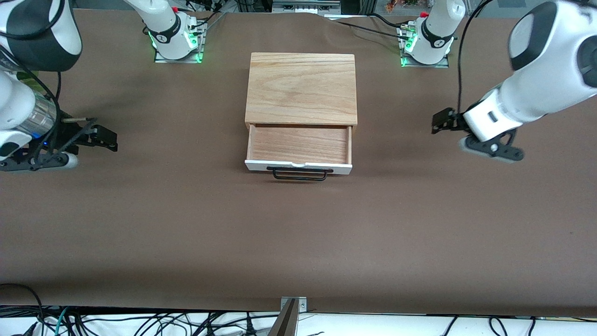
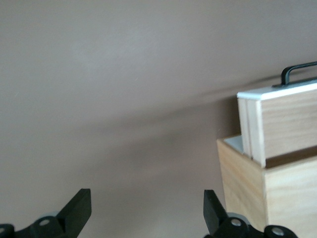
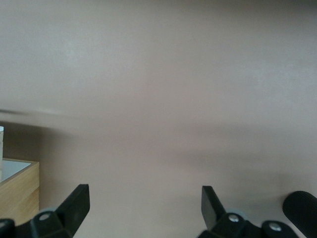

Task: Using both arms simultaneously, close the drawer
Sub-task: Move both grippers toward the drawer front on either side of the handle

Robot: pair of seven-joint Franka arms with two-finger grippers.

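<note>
The light oak box [image 1: 301, 88] sits mid-table, and the drawer [image 1: 298, 144] is pulled out of it toward the front camera. The drawer has a white front panel [image 1: 298, 166] and a black wire handle [image 1: 300, 174], and its tray is empty. My left gripper [image 1: 454, 135] hovers open over bare table toward the left arm's end, level with the drawer and well apart from it. In the left wrist view the open gripper [image 2: 147, 206] faces the drawer's side [image 2: 282, 124]. My right gripper [image 1: 91, 149] hovers open toward the right arm's end, also clear of the box. Only the box corner [image 3: 17, 191] shows beside that gripper [image 3: 146, 203].
A brown cloth covers the table [image 1: 298, 233]. The two arm bases [image 1: 175, 37] [image 1: 426, 39] stand farther from the front camera than the box. Cables hang along the table's front edge [image 1: 140, 322].
</note>
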